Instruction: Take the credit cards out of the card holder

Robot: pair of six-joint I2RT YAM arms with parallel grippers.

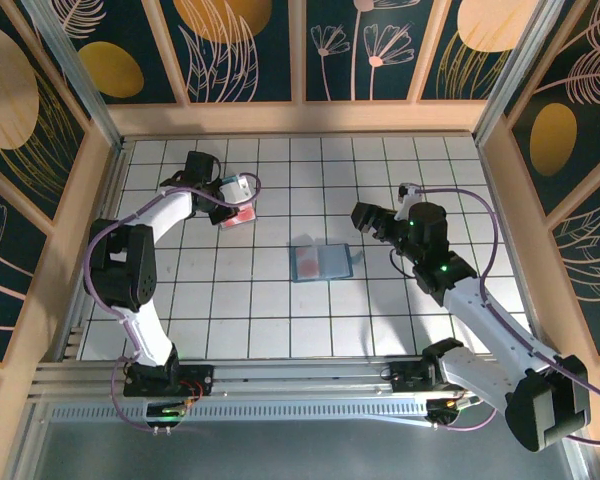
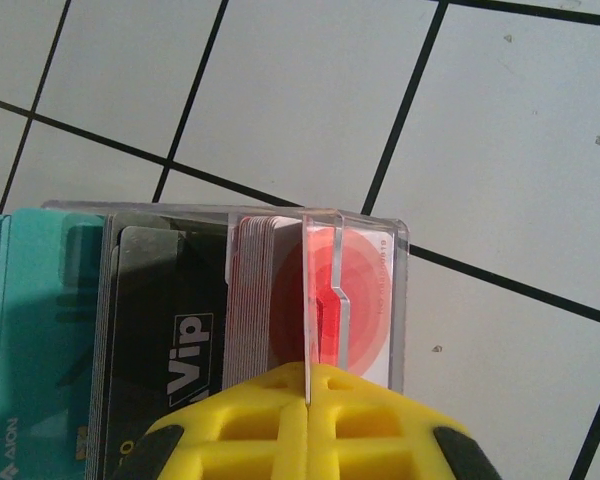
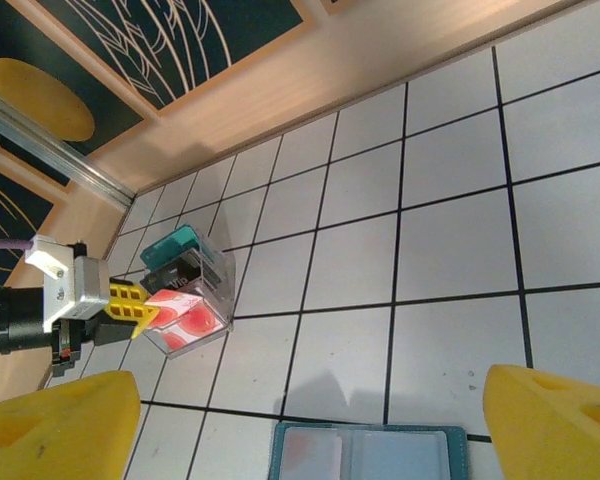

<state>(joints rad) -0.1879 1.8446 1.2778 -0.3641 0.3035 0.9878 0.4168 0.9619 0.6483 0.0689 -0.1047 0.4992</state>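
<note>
Card holder (image 1: 320, 262) lies open mid-table: soft, light. Credit cards (image 3: 310, 455), apparently in its pockets, look thin, stiff and slick; an exposed edge suits pinching. Right gripper (image 1: 362, 218) hovers nearby, fingers spread; left gripper (image 2: 308, 380) clamps a clear box (image 2: 395, 260).

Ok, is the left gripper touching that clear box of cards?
Touching. In the left wrist view the left gripper is pinched shut on a thin upright wall of the clear card box.
</note>
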